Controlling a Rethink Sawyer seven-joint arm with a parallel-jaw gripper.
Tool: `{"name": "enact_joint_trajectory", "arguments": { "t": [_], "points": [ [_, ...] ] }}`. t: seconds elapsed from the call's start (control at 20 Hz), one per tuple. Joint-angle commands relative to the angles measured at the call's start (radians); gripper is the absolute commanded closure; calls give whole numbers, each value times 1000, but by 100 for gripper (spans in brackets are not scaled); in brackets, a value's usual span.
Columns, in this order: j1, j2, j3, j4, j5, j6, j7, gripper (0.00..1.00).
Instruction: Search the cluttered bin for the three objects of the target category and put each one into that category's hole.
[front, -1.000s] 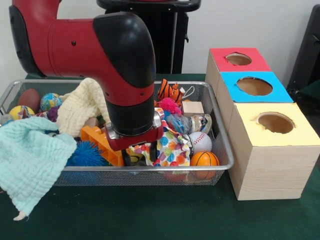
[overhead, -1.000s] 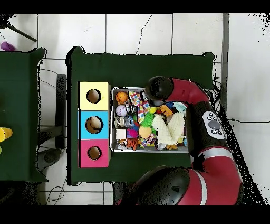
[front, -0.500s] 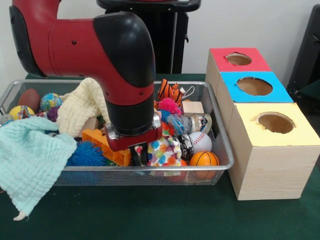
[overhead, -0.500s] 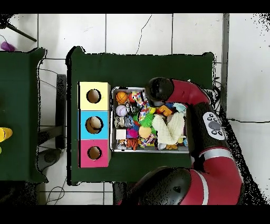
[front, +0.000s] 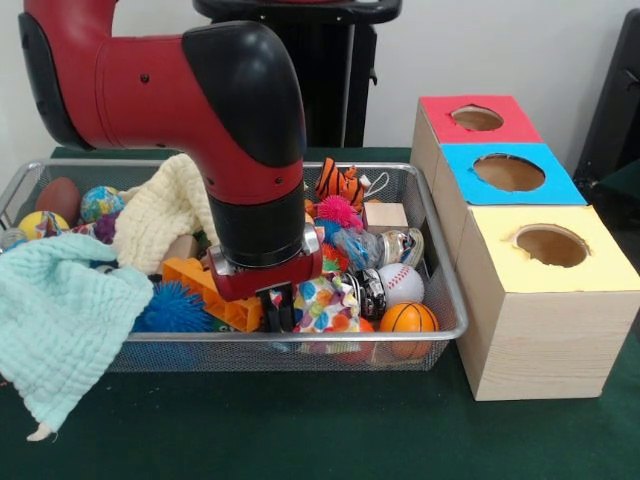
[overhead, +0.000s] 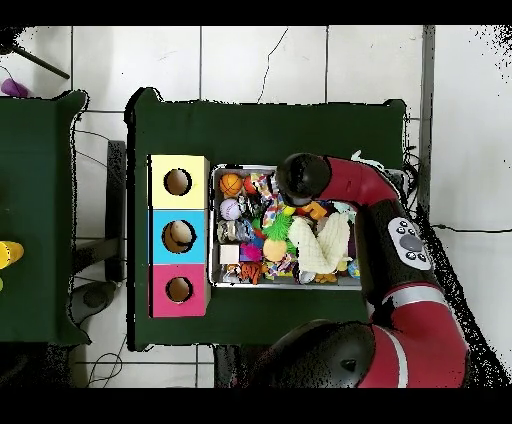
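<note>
Mint cloth (front: 60, 320) drapes over wire bin's (front: 300, 350) left rim. Gripper (front: 280, 312) is down in the bin by the orange block (front: 205, 290), jaws pinched on multicolour dotted cloth (front: 325, 300). Baseball (front: 402, 283), basketball (front: 408, 318) beside it. Yellow box hole (front: 552, 245) at right.

Wire-mesh metal bin (front: 440, 300); wooden boxes (front: 530, 340); waffle-textured cloths (front: 60, 310).

Our red and black arm (front: 200, 110) bends down toward six o'clock; our end effector (front: 278, 312) points straight down, fingers close together.
</note>
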Motion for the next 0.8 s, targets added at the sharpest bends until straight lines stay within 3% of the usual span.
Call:
{"name": "enact_joint_trajectory", "arguments": {
  "t": [0.05, 0.25, 0.6, 0.8],
  "points": [
    [9, 17, 30, 70, -33, -22, 6, 100],
    [4, 9, 37, 88, -32, -48, 12, 100],
    [-34, -75, 47, 203, -27, -97, 20, 100],
    [-35, -69, 49, 200, -22, -87, 13, 100]
  ]
}}
